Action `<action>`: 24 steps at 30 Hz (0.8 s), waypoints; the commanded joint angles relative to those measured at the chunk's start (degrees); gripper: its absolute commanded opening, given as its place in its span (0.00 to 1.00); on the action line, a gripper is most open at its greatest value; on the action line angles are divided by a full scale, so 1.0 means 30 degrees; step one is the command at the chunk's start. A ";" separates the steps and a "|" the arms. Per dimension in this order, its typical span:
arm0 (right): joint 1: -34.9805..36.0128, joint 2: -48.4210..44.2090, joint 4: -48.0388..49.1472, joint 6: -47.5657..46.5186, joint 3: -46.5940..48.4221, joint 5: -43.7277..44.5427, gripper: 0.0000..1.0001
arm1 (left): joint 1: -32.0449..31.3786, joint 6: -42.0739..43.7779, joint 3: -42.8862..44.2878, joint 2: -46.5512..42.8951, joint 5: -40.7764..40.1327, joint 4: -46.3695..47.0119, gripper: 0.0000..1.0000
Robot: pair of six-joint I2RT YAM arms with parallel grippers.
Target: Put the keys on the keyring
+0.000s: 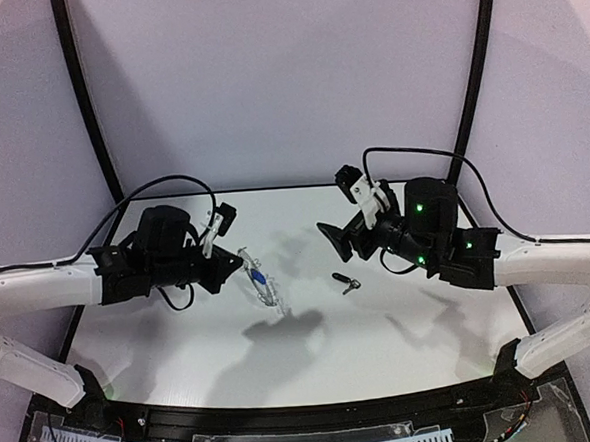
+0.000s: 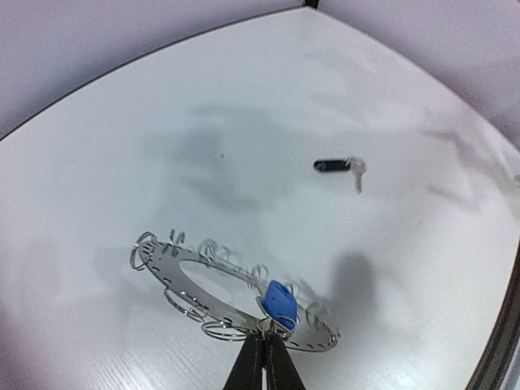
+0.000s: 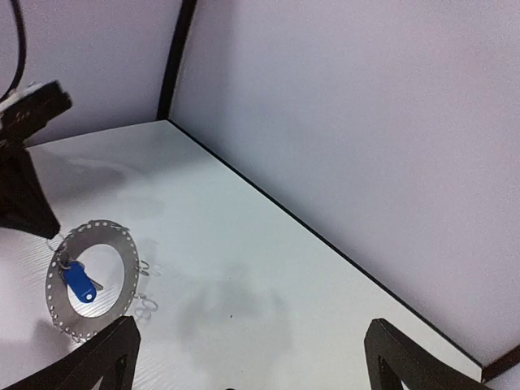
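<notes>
Left gripper (image 2: 264, 349) clamps the rim of the thin, stiff-looking keyring (image 2: 175, 268), blue key (image 2: 279, 302) on it. Right gripper (image 3: 252, 357) gapes empty near the black key (image 2: 331, 165), probably light and slippery, flat on the table (image 1: 432, 333); its plastic head seems the best hold

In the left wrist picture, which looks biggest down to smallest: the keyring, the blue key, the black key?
1. keyring, clearly biggest.
2. blue key.
3. black key. The blue one is nearer the camera and partly hidden.
</notes>
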 commanded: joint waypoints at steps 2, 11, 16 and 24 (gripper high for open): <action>-0.0676 0.0223 -0.0296 0.2660 -0.0262 0.2721 0.98 | 0.0470 0.1043 -0.1385 0.0528 -0.0603 -0.0119 0.01; -0.1110 -0.0447 -0.0880 0.4665 -0.0763 0.2892 0.98 | 0.0477 0.1074 0.1757 0.5691 0.1378 0.0854 0.01; -0.1115 -0.0696 -0.1562 0.5596 -0.0906 0.3391 0.98 | 0.0503 0.0813 0.5456 0.9410 0.0705 0.0009 0.01; -0.1181 -0.1552 -0.2025 0.6264 -0.1522 0.4179 0.98 | 0.0535 0.1509 0.6455 1.0350 0.7226 -0.0433 0.49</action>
